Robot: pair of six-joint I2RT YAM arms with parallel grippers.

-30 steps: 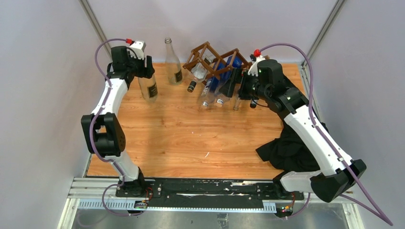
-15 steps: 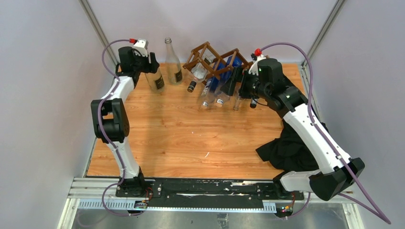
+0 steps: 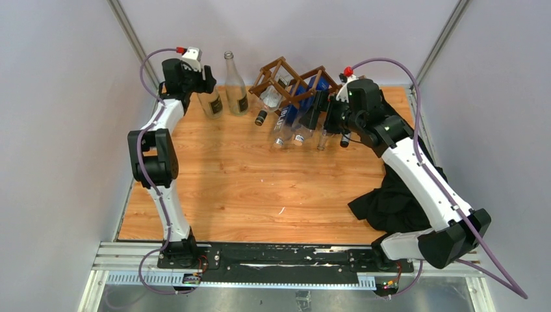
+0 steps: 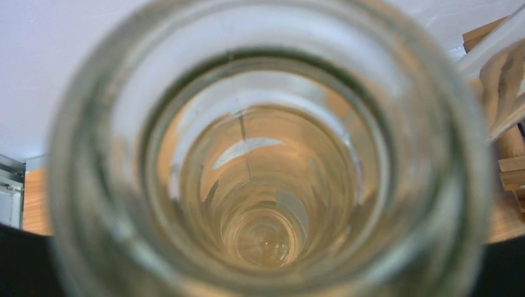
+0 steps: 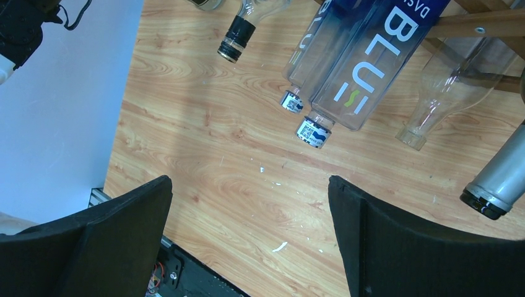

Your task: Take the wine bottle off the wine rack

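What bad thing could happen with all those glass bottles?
The bottle in the left fingers is right beside a standing bottle and could knock it over. The open right fingers are close to the blue bottles poking out of the wine rack; a bump might slide them out.

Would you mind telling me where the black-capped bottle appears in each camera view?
Top external: black-capped bottle slants down from the wine rack's left cell.
Left wrist: not in it; a clear bottle's mouth fills the view.
Right wrist: top edge, left of centre.
Shared landmark: the wooden tabletop.
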